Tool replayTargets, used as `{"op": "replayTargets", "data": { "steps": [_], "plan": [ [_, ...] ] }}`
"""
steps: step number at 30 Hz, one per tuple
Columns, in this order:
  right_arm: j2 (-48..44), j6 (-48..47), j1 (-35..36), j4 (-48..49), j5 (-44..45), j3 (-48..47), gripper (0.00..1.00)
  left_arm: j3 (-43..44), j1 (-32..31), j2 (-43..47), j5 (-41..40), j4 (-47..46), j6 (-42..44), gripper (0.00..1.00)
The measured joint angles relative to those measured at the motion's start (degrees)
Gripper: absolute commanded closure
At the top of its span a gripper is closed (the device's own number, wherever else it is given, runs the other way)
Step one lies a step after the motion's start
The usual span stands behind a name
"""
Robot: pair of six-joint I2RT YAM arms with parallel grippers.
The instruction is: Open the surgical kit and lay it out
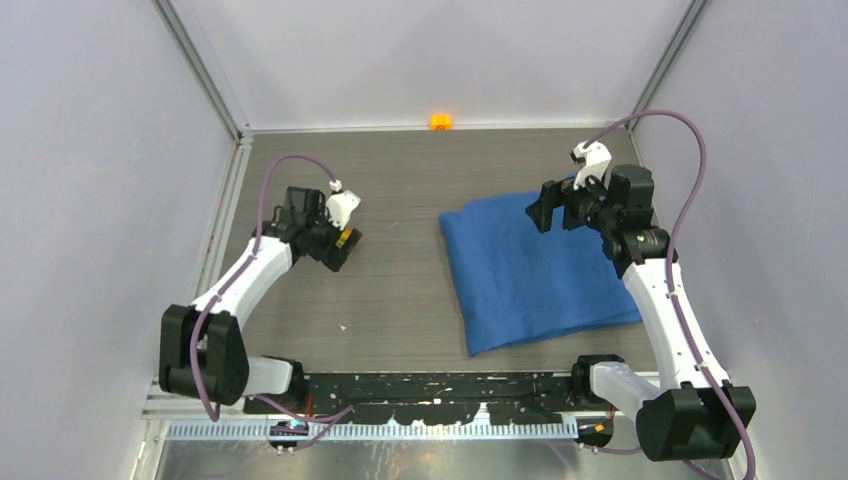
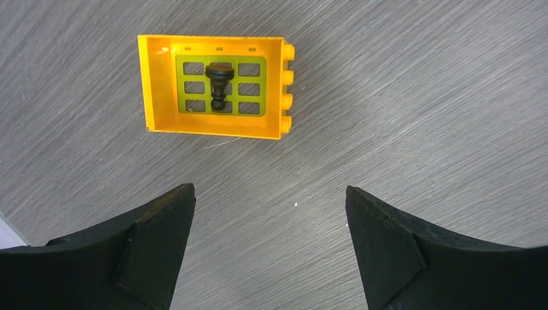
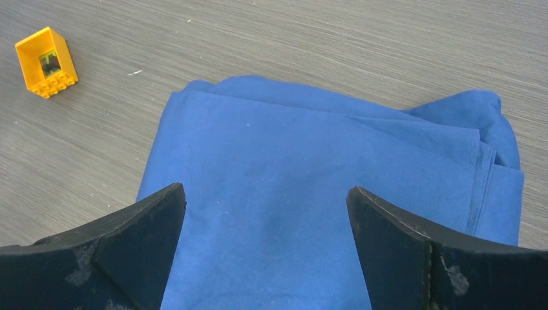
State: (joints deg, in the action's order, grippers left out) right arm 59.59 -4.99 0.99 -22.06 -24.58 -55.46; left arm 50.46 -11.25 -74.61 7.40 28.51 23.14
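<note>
Lying folded on the grey bench's [image 1: 400, 290] right half: the blue cloth wrap [image 1: 530, 270], pale walls [image 1: 90, 200] on three sides.
Its long axis runs left-to-right, slightly skewed, close to the right edge; open bench lies to its left. The right fingers [image 3: 129, 252] spread wide over its far end; the left fingers [image 2: 142, 252] stand wide above an orange block [image 2: 213, 87].

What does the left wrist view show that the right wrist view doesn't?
Only left wrist: a close look into an orange block, showing its green grille insert and black peg.
Only right wrist: the blue cloth wrap, folded, lying on the table.
Both: the grey table, the left gripper and right gripper each open and empty, and an orange block. In the right wrist view it sits small at the upper left; I cannot tell whether it is the same block.
</note>
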Motion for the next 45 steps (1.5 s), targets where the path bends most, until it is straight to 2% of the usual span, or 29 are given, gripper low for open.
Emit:
{"op": "replayTargets", "data": {
  "steps": [6, 16, 23, 33, 41, 45],
  "plan": [
    [0.0, -1.0, 0.0, -0.3, -0.2, 0.2, 0.0, 1.7, 0.0, -5.8, -2.1, 2.5, -1.6, 0.16],
    [0.0, -2.0, 0.0, -0.3, -0.4, 0.2, 0.0, 7.8, 0.0, -22.3, -4.8, 3.9, -8.4, 0.2],
    [0.0, -2.4, 0.0, -0.3, -0.7, 0.9, 0.01, 17.8, 0.7, -30.6, -5.0, 4.7, -13.6, 0.22],
    [1.2, -2.8, 0.0, -0.3, -0.6, 1.2, 0.0, 42.6, 1.9, -48.0, -4.8, 6.2, -15.5, 0.23],
    [2.6, -3.9, 0.0, -0.3, 0.0, 1.7, 0.0, 72.7, 3.8, -65.8, -5.2, 13.8, -19.7, 0.31],
    [3.1, -4.3, 0.0, -0.3, 0.4, 1.8, 0.0, 86.9, 4.0, -73.6, -5.4, 19.1, -23.1, 0.31]
  ]
}}
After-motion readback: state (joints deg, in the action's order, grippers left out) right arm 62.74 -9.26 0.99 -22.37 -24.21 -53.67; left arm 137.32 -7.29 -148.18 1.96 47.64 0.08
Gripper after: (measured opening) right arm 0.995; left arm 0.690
